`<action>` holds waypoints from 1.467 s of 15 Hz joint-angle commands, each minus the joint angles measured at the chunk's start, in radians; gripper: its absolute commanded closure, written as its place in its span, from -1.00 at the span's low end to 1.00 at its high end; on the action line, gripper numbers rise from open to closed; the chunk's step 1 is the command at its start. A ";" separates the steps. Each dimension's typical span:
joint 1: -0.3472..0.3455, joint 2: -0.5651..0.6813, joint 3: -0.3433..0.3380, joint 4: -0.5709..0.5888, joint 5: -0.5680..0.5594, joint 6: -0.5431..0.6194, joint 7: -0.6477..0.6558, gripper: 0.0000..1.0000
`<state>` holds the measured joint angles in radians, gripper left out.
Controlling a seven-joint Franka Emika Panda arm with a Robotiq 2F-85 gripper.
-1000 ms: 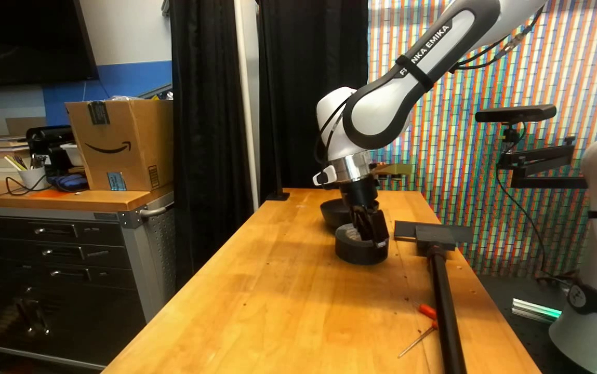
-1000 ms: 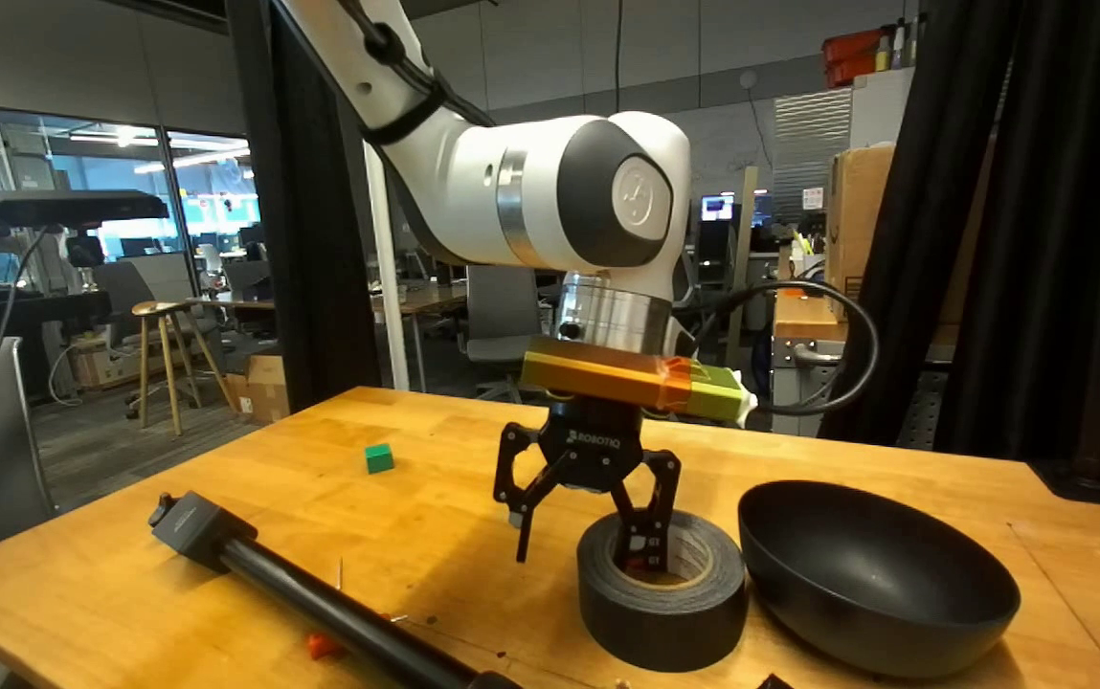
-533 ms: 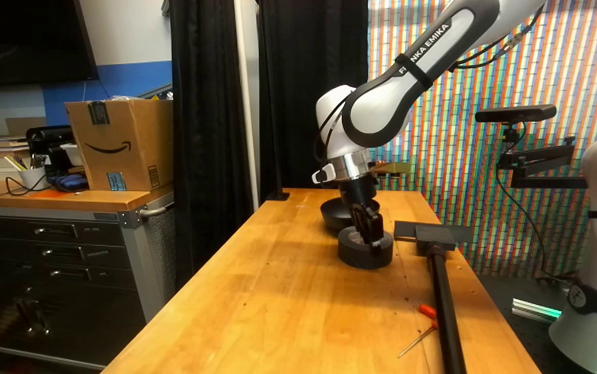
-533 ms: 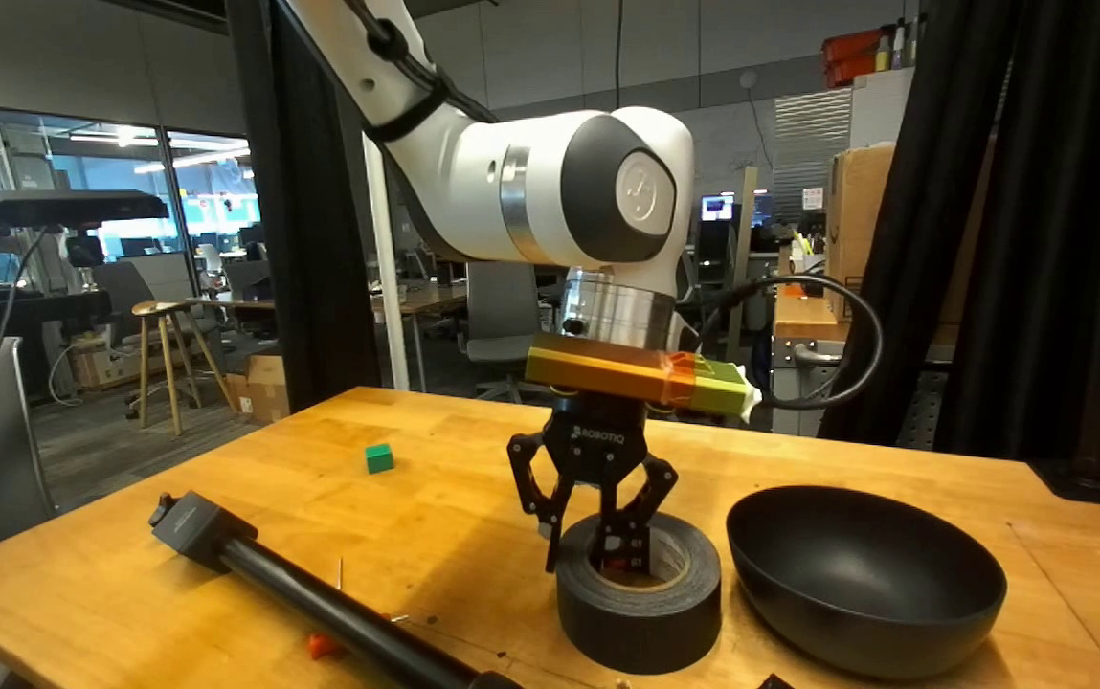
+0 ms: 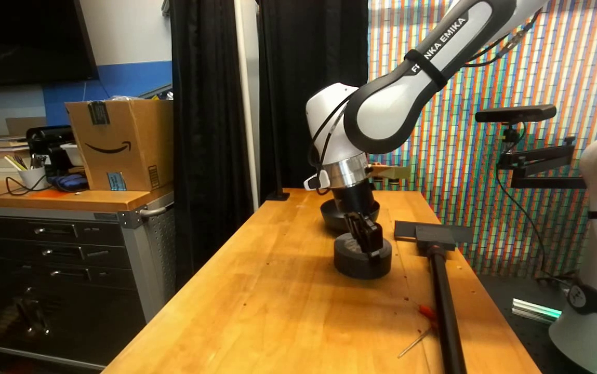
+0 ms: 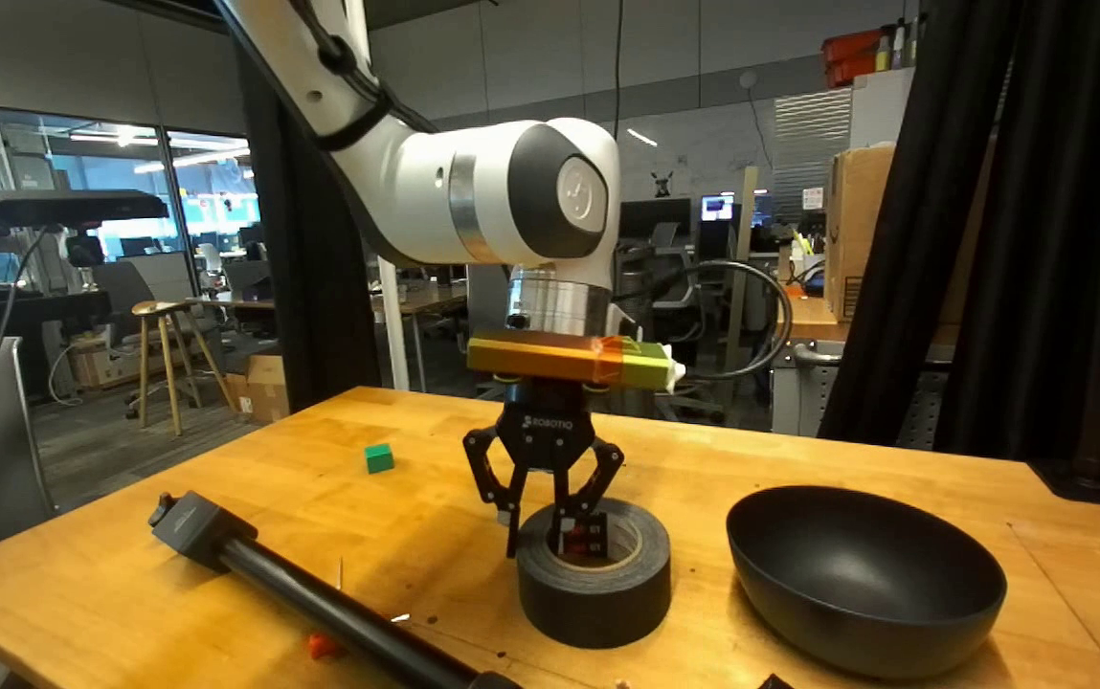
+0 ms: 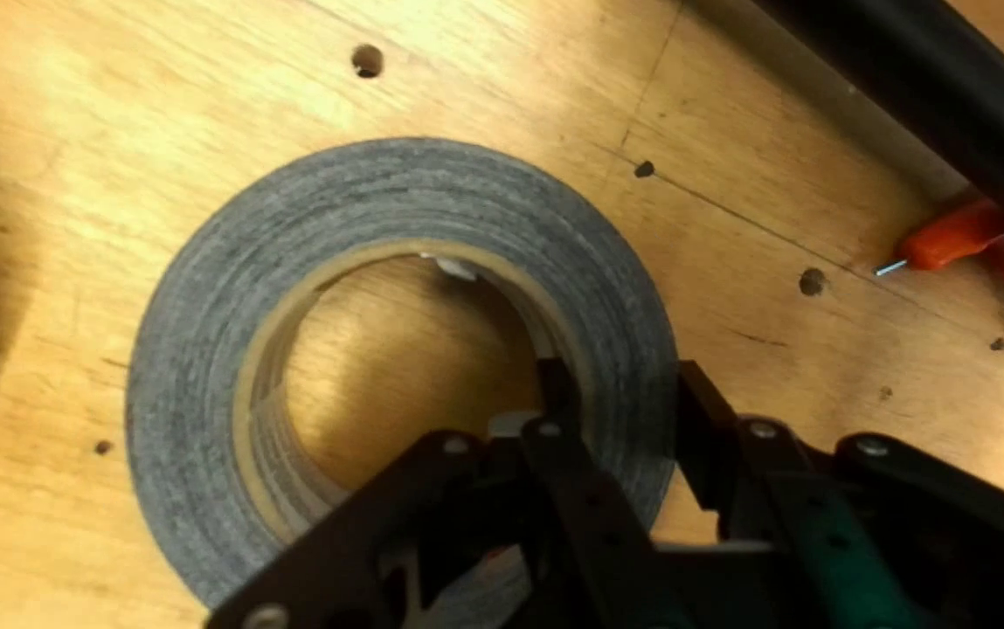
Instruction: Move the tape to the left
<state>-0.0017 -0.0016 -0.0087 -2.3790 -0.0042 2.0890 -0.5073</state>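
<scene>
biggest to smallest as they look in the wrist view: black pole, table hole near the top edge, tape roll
1. tape roll, plainly largest though the tool hides part of it
2. black pole, judged by the part in frame
3. table hole, by far the smallest

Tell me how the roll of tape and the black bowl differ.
The roll of tape is a ring, open right through; the black bowl has a solid bottom. The black bowl is wider than the roll of tape. The pincer grips the roll of tape by its wall; the black bowl stands apart, ungripped. Both are dark and round.
</scene>
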 commanded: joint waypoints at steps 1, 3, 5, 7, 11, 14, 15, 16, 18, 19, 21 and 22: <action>0.050 -0.018 0.054 0.020 -0.075 -0.034 0.112 0.84; 0.078 -0.013 0.086 0.024 -0.086 -0.042 0.145 0.84; 0.108 -0.014 0.117 0.026 -0.088 -0.054 0.167 0.84; 0.137 -0.007 0.148 0.035 -0.087 -0.067 0.181 0.84; 0.191 0.007 0.203 0.053 -0.076 -0.098 0.186 0.84; 0.228 0.019 0.241 0.068 -0.056 -0.121 0.155 0.84; 0.241 0.011 0.255 0.071 -0.048 -0.129 0.145 0.84; 0.253 0.008 0.268 0.076 -0.037 -0.135 0.132 0.84; 0.270 0.012 0.286 0.082 -0.036 -0.128 0.116 0.84; 0.277 0.006 0.293 0.081 -0.039 -0.126 0.111 0.80; 0.276 0.014 0.291 0.052 -0.049 -0.094 0.139 0.37; 0.280 0.014 0.294 0.054 -0.049 -0.094 0.137 0.37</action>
<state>0.2768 0.0119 0.2863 -2.3271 -0.0538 1.9972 -0.3703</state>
